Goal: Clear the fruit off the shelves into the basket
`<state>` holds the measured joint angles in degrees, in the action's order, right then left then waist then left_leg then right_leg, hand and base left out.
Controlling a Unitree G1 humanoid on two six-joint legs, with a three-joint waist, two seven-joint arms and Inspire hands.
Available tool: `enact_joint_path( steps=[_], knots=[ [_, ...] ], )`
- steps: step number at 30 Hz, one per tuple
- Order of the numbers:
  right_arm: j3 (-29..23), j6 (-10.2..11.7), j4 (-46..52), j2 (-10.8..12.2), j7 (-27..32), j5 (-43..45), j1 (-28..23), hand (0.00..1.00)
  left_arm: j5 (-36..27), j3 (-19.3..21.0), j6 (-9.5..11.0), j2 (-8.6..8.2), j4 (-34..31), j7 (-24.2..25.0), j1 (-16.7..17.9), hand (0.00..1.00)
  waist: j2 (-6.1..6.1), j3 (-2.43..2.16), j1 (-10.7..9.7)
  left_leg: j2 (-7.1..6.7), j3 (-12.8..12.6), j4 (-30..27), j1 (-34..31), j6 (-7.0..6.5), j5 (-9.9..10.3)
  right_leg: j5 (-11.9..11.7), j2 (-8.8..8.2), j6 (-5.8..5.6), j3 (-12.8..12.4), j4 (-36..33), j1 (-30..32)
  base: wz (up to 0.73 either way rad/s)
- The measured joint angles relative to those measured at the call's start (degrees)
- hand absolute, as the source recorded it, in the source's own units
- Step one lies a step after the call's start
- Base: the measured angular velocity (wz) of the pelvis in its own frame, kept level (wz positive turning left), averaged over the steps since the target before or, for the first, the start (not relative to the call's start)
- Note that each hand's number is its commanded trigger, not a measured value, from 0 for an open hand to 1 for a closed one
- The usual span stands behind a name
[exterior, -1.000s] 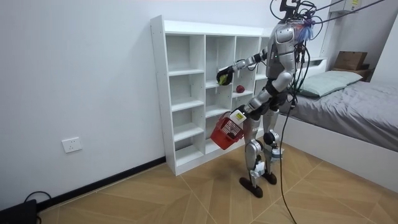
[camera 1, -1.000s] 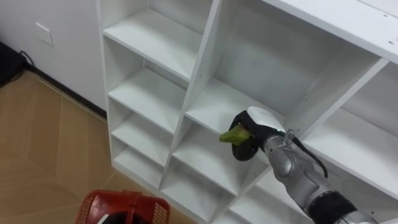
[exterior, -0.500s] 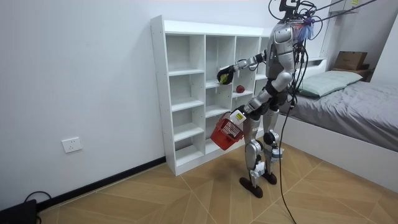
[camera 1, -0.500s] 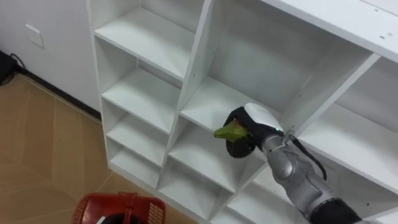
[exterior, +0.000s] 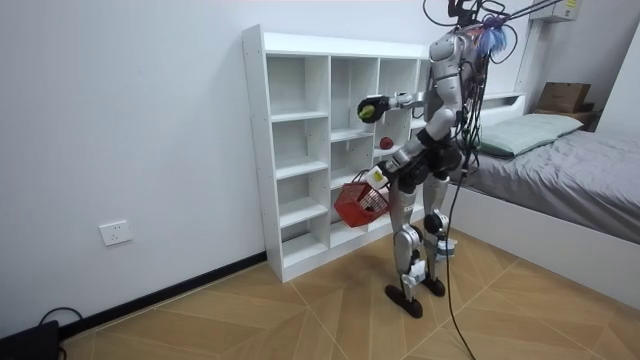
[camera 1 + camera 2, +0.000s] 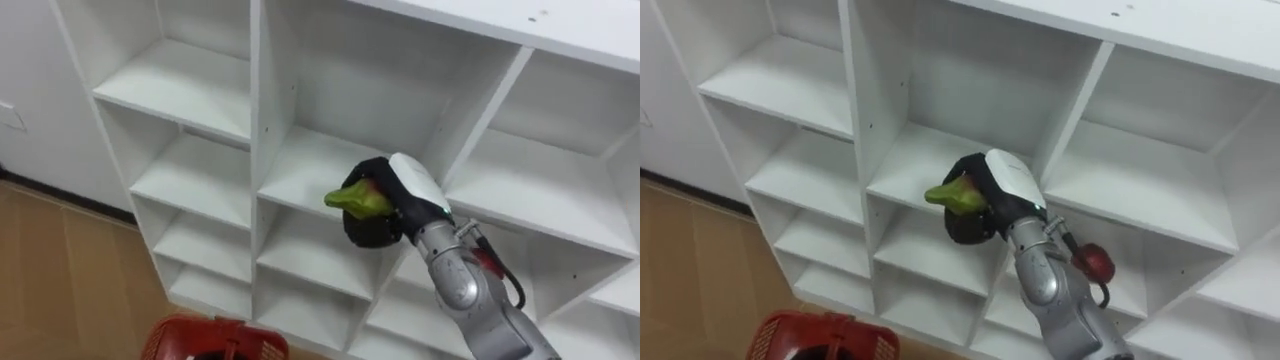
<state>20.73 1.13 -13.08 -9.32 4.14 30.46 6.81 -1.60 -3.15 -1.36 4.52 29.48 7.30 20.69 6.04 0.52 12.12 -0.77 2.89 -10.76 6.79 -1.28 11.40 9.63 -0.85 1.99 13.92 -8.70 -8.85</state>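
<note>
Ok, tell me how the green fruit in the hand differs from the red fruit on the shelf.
The green fruit is gripped in the right hand, in front of the closet; the red fruit lies free on a shelf lower down. The green fruit looks pointed, the red fruit rounder. Neither is in the basket.

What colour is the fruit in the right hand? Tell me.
Yellow-green; the fruit shows best in the left eye view.
</note>
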Motion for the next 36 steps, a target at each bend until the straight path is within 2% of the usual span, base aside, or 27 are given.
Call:
enact_joint_path(
  steps=[2, 3, 6, 11, 14, 19, 23, 29, 36],
  knots=[
    [0.00, 0.00, 1.48, 0.46, -0.06, -1.42, 0.00, 1.00, -0.13, -0.76, -0.01, 0.10, -0.24, -0.61, -0.03, 1.00, -0.38, -0.11, -0.64, 0.07, -0.62, 0.08, 0.40, -0.01, 0.00, 0.00, 0.01, 0.00, -0.49, -0.11, -0.05, -0.15],
    [0.01, 0.02, 2.39, 0.84, -0.07, -1.94, -0.03, 1.00, -0.19, -1.40, -0.01, 0.12, -0.24, -1.06, -0.13, 1.00, -0.84, 0.04, -0.90, 0.11, -1.09, 0.35, 0.79, -0.04, 0.02, 0.00, 0.02, -0.02, -0.90, -0.17, -0.15, -0.16],
    [0.01, 0.05, 3.50, 1.22, -0.14, -2.68, -0.05, 1.00, -0.58, -2.87, 0.00, -0.01, -0.25, -1.74, -1.28, 1.00, -1.57, 0.12, -1.37, 0.10, -1.36, 1.06, 0.95, -0.12, 0.07, 0.01, 0.04, -0.06, -1.31, -0.19, 0.08, -0.08],
    [-0.01, 0.05, 3.55, 2.14, -2.25, -3.18, -0.14, 1.00, -1.16, -3.91, 0.03, -1.02, -0.25, -2.11, -2.82, 1.00, -2.05, -0.32, -1.72, 0.32, -2.44, 1.20, 0.96, -0.12, 0.06, 0.01, 0.23, -0.06, -2.46, -0.36, 0.76, -0.11],
    [0.02, 0.00, 4.41, 2.26, -3.78, -3.14, -0.41, 1.00, -1.52, -5.05, 0.03, -1.17, -0.24, -2.01, -3.54, 1.00, -2.34, -0.22, -2.76, 0.30, -2.62, 1.23, 1.03, -0.13, 0.06, 0.01, 0.21, -0.06, -2.73, -0.44, 0.88, -0.05],
    [0.02, -0.07, 5.20, 2.36, -6.26, -3.24, -0.85, 1.00, -1.68, -6.74, 0.00, -1.26, -0.23, -1.65, -3.90, 1.00, -2.44, -0.12, -3.63, 0.38, -3.03, 1.27, 1.41, -0.13, 0.06, 0.01, 0.27, -0.07, -3.73, -1.09, 1.50, -0.10],
    [0.33, -0.91, 5.21, 2.63, -8.33, -3.25, -3.30, 1.00, -3.47, -8.24, -0.06, -1.25, -0.23, -1.68, -4.13, 1.00, -2.84, 0.14, -4.04, 0.49, -3.94, 1.47, 1.45, -0.47, 0.31, 0.01, 0.40, -0.09, -4.69, -1.27, 1.67, -0.12],
    [0.38, -1.66, 5.17, 2.73, -11.63, -0.55, -6.22, 1.00, -3.33, -8.42, -0.05, -1.19, -0.22, -1.73, -4.92, 1.00, -3.07, 0.22, -4.16, 0.72, -5.20, 1.50, 1.34, -0.47, 0.34, 0.02, 0.68, -0.09, -5.94, -1.52, 2.77, -0.10],
    [0.57, -2.07, -2.20, 2.66, -11.10, 0.30, -9.41, 1.00, -3.26, -8.27, -0.06, -1.00, 1.07, -1.87, -5.09, 1.00, -3.22, 0.26, -4.13, 0.88, -5.78, 1.46, 1.08, -0.46, 0.33, 0.01, 0.74, -0.08, -5.87, -1.78, 3.08, -0.01]
  ],
)
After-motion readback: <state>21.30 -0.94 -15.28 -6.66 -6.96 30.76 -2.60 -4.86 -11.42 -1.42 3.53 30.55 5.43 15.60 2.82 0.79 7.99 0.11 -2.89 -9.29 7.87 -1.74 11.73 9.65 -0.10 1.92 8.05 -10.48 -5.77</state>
